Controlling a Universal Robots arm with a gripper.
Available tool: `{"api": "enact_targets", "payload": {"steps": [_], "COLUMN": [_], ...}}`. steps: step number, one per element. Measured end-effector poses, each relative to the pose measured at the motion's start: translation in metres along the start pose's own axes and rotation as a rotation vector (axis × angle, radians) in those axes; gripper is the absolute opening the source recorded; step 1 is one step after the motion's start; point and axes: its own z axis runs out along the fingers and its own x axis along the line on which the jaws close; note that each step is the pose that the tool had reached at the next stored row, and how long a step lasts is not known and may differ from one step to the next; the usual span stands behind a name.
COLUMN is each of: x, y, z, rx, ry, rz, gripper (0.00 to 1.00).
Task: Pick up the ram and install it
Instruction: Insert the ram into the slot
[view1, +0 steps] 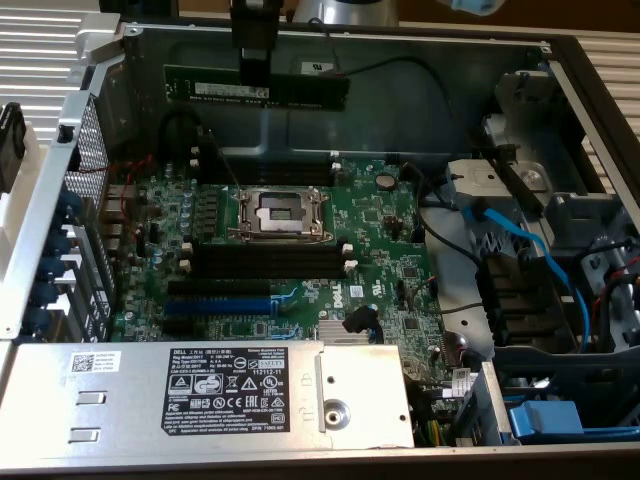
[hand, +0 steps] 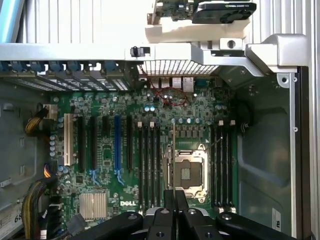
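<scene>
The ram (view1: 300, 92) is a long dark stick with a white label. It hangs level above the far side of the open computer case, clear of the motherboard (view1: 380, 225). My gripper (view1: 255, 82) is shut on it near its middle. In the wrist view the ram (hand: 173, 150) shows edge-on as a thin line running out from my gripper (hand: 175, 196) over the CPU socket (hand: 186, 172). Black memory slots (hand: 150, 165) with white end clips lie on one side of the socket, and more memory slots (hand: 222, 162) lie on the other. In the exterior view the memory slots (view1: 270, 258) sit just in front of the CPU socket (view1: 280, 210).
A silver power supply (view1: 130, 390) with a black label covers the near side of the case. Blue and black expansion slots (view1: 220, 298) lie at the exterior view's left. Blue cables (view1: 535, 255) and a drive cage stand at the right. Metal case walls (view1: 400, 75) ring the board.
</scene>
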Motion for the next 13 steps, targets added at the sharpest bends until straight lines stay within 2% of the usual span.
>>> {"api": "enact_targets", "payload": {"steps": [3, 5, 6, 7, 8, 9, 12, 13], "x": [-0.0001, 0.0000, 0.0000, 0.0001, 0.0001, 0.0002, 0.0002, 0.0002], "y": [-0.0106, -0.0112, -0.0112, -0.0110, -0.0108, -0.0102, -0.0082, -0.0073], "z": [0.0053, 0.0083, 0.0088, 0.0091, 0.0094, 0.0094, 0.0095, 0.0096], "rx": [0.0002, 0.0004, 0.0006, 0.0011, 0.0046, 0.0172, 0.0723, 0.0867], "ry": [0.0009, 0.0025, 0.0067, 0.0134, 0.0203, 0.0258, 0.0458, 0.0502], "rz": [0.000, 0.000, 0.000, 0.000, 0.000, 0.000, -0.001, -0.001], "gripper": [0.12, 0.12, 0.12, 0.12, 0.12, 0.12, 0.12, 0.12]}}
